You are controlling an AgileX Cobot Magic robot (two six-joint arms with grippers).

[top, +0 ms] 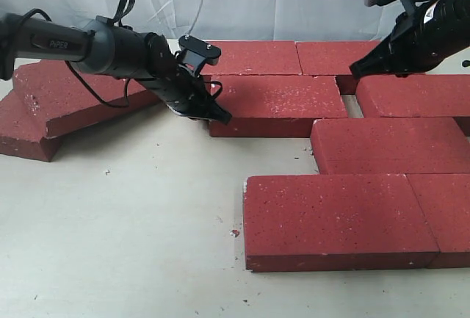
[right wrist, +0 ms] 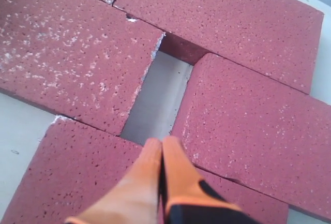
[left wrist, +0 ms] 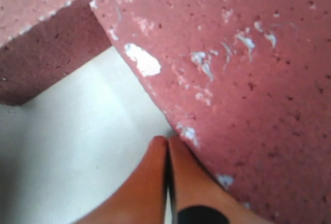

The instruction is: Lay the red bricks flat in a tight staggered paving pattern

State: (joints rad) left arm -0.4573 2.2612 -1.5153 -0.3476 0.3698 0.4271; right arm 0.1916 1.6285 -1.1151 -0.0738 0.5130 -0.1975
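Dark red, rough rectangular paver bricks (top: 275, 105) are lying flat in staggered rows on the pale table (top: 125, 230). Both pincers are clenched empty: left gripper (top: 220, 115) at a brick's corner, right gripper (top: 358, 69) hovering over a gap (top: 351, 105). Corner pushing is risking twisting that brick.

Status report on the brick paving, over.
Left gripper shut, tip beside a corner of the middle-row brick. Right gripper shut, by the gap in that row. Loose bricks far left, one tilted, not laid.

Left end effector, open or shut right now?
Shut. The left end effector has its orange fingertips pressed together, empty, beside a dark red speckled paver brick.
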